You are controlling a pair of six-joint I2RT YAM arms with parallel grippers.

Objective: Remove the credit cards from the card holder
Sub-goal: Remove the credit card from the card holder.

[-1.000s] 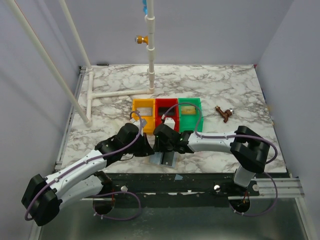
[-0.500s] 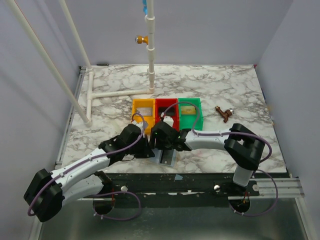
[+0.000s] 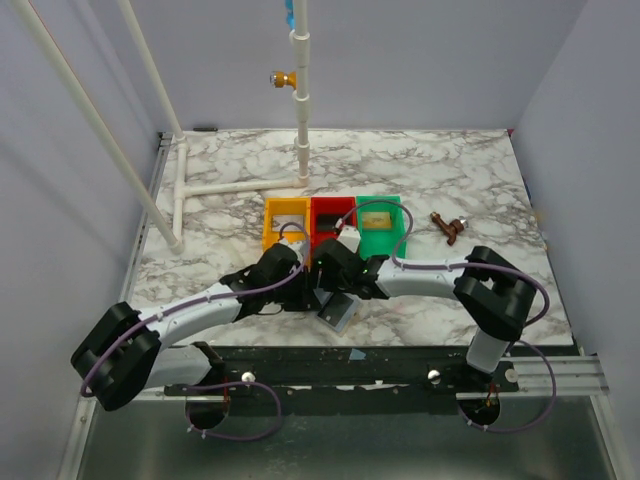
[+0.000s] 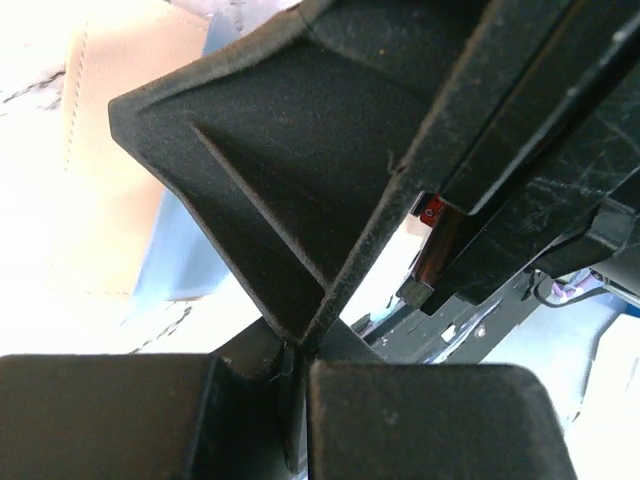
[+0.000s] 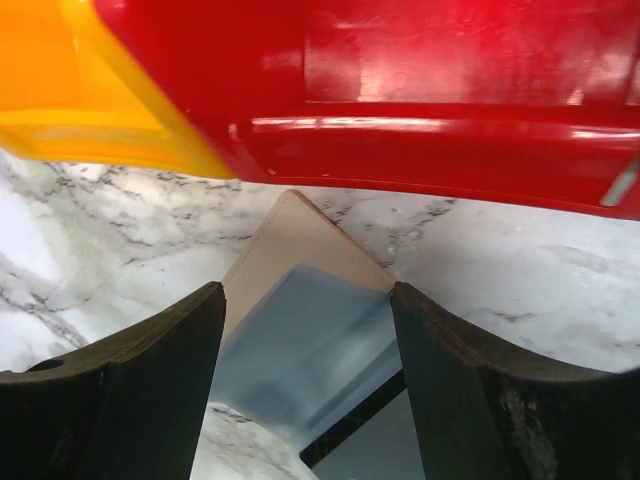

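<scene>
Tan and grey-blue, the card holder (image 5: 290, 250) lies on the counter (image 5: 100, 230) just near of the red tray (image 5: 450, 100), between the widely spread, empty fingers of the right hand (image 5: 305, 300); with the left hand (image 4: 295, 400) pressed closed on nothing visible, a careless pinch could shove it off the near edge.

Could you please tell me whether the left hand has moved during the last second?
Yes. In the top view the left hand has shifted right along the yellow tray's front edge, toward the red tray.
</scene>
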